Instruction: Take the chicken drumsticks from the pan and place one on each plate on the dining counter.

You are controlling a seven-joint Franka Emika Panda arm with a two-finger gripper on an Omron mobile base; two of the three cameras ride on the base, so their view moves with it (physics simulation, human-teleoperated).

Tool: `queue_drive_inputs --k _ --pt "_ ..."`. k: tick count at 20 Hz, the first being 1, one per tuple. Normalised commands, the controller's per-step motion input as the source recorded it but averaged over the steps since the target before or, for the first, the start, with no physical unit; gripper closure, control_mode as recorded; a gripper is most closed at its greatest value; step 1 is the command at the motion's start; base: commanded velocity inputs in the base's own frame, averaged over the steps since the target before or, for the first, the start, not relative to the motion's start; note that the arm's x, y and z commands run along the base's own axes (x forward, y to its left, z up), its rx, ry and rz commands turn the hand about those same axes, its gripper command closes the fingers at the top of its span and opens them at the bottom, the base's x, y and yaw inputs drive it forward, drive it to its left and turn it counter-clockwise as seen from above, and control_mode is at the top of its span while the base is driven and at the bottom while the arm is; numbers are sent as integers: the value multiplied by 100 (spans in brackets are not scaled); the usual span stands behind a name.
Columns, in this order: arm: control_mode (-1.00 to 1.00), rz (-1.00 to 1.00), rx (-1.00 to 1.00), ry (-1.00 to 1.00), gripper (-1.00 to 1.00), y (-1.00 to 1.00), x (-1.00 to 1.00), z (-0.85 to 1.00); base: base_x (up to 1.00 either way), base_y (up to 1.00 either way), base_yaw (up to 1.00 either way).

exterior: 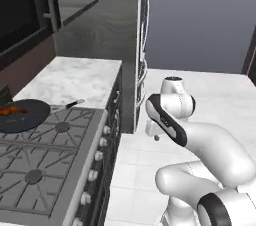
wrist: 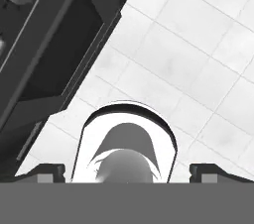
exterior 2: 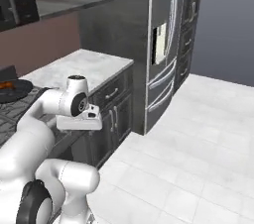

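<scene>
- Sitting folded up beside the stove [exterior: 55, 155], with the gripper [wrist: 127, 172] hanging low and pointing down at the white floor [wrist: 198, 34]. Looking like a rest pose, most likely for keeping the arm out of the way of the cabinets [exterior 2: 116, 109].
- Showing both finger tips [wrist: 47, 172] far apart at the bottom of the hand view, so jaws standing wide with nothing between them.
- Resting on a back burner: the black pan [exterior: 22, 115], well away from the gripper.
- Lying in the pan, near its left side: reddish-brown chicken [exterior: 11, 111], too small and blurry for counting the pieces.
- Sticking out to the right of the pan: a short dark handle [exterior: 70, 104], pointing toward the marble top [exterior: 70, 77].
- Standing tall past the marble top: a dark fridge [exterior 2: 166, 44].
- Judging the job as not yet started, since the chicken is lying in the pan.
- Needing a reach up and over the stove next, probably, for getting down to the pan.
</scene>
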Motion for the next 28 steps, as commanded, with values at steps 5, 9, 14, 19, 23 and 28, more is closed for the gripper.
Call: queue_drive_inputs --k 5,9,14,19,23,28 --pt "100 0 0 0 -100 0 0 0 38 -4 100" --pt "100 0 0 0 -100 0 0 0 42 -12 98" --pt "100 0 0 0 -100 0 0 0 28 -38 81" --pt "100 0 0 0 -100 0 0 0 27 -53 58" --pt "100 0 0 0 -100 0 0 0 18 -83 18" --pt "100 0 0 0 -100 0 0 0 13 -85 7"
